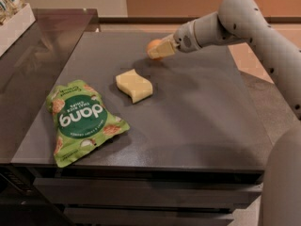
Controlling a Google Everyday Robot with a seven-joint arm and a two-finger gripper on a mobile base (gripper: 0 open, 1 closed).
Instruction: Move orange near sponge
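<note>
The orange (152, 44) is a small round fruit at the far middle of the dark table (202, 121). My gripper (157, 51) reaches in from the right and is shut on the orange, with a pale yellow finger (161, 49) across its front. The orange is held low over the table, and I cannot tell if it touches the surface. The sponge (134, 85), a pale yellow slab with wavy edges, lies flat a short way in front of the orange and slightly to its left, apart from it.
A green snack bag (82, 119) lies flat at the front left of the table. A white box (14, 20) stands on the darker counter (51, 36) at the far left. My arm (244, 18) spans the far right side.
</note>
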